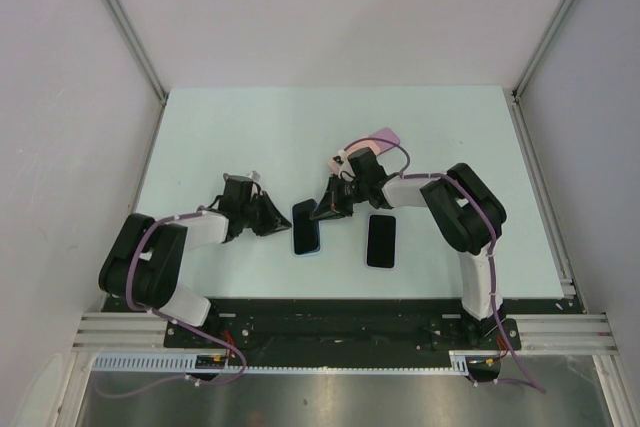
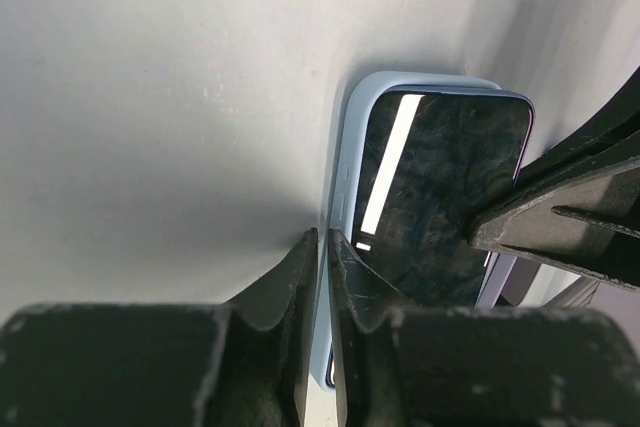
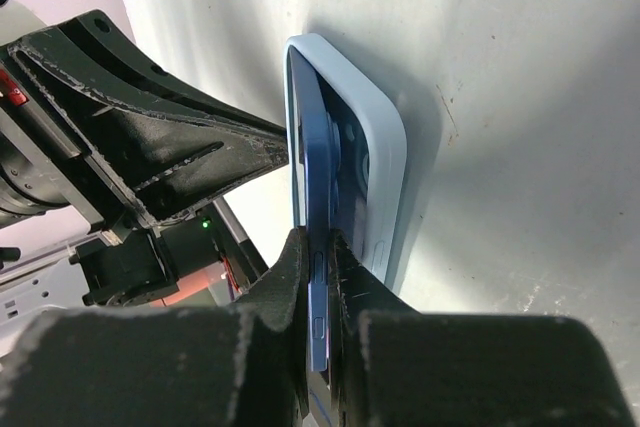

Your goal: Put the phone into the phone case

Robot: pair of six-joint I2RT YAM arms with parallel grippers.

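A light-blue phone case (image 1: 308,252) lies at the table's middle, and the phone (image 1: 306,225) rests tilted in it, dark screen up. In the left wrist view my left gripper (image 2: 323,239) is shut on the long side wall of the case (image 2: 352,137), with the phone's screen (image 2: 440,177) just to its right. In the right wrist view my right gripper (image 3: 318,244) is shut on the blue side edge of the phone (image 3: 312,147), whose one long side stands lifted out of the case (image 3: 385,167). The two grippers (image 1: 278,217) (image 1: 322,211) face each other across the case.
A second dark phone (image 1: 381,241) lies flat just right of the case. A pink case (image 1: 386,136) sits farther back behind the right arm. White walls enclose the pale table (image 1: 200,147) on the left, right and back.
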